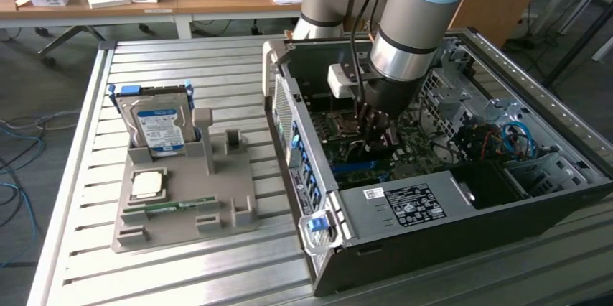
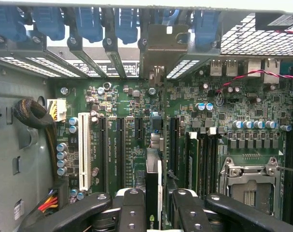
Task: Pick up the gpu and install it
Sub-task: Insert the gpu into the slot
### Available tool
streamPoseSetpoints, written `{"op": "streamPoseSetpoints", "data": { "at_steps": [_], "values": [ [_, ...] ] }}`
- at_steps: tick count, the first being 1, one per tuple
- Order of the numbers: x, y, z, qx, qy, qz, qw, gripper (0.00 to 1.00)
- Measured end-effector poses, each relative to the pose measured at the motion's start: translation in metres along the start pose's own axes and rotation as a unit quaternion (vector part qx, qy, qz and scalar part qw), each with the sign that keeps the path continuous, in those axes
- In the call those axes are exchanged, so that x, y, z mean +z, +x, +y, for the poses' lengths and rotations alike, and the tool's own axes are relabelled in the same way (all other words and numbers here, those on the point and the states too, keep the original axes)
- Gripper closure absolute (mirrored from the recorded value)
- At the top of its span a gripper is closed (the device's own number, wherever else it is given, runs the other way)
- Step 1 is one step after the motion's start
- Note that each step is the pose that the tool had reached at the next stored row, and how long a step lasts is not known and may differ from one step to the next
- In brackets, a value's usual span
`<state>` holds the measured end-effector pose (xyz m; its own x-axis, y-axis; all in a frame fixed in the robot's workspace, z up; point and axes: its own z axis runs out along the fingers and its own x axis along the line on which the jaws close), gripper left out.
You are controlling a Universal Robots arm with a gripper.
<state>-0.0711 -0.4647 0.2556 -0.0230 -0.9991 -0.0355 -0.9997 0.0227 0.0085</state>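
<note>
Arm reaches down into the open computer case [image 1: 412, 205], which lies on its side on the slatted metal surface [image 1: 192, 62]. The gripper [image 2: 153, 205] hangs over the motherboard [image 2: 117, 96], jaws clenched on the gpu [image 2: 153, 174]. The card stands on edge, parallel to the black expansion slots [image 2: 121, 145]. Its long axis runs from the jaws across the board, with the metal bracket [image 2: 160, 48] pointing at the case's rear wall, on the exterior view's left. Seated or not: cannot tell. Left of the case, well apart, a grey holder [image 1: 182, 220] carries a hard drive [image 1: 158, 126].
</note>
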Motion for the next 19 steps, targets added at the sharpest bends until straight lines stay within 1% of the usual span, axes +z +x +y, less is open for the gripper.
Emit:
{"op": "streamPoseSetpoints", "data": {
  "at_steps": [7,9,10,12,17,19],
  "values": [
    [-0.0004,0.0000,0.0000,0.000,0.0004,0.0000,1.0000,0.74],
    [-0.0004,0.0000,0.0002,-0.001,0.0017,-0.0001,1.0000,0.74],
    [-0.0004,0.0000,0.0002,-0.001,0.0035,-0.0003,1.0000,0.74],
    [-0.0004,0.0000,0.0006,-0.002,0.0051,-0.0003,1.0000,0.74],
    [-0.0003,0.0000,0.0033,-0.002,0.0083,-0.0004,1.0000,0.74],
    [-0.0003,0.0000,0.0032,-0.002,0.0086,-0.0004,1.0000,0.74]
  ]
}}
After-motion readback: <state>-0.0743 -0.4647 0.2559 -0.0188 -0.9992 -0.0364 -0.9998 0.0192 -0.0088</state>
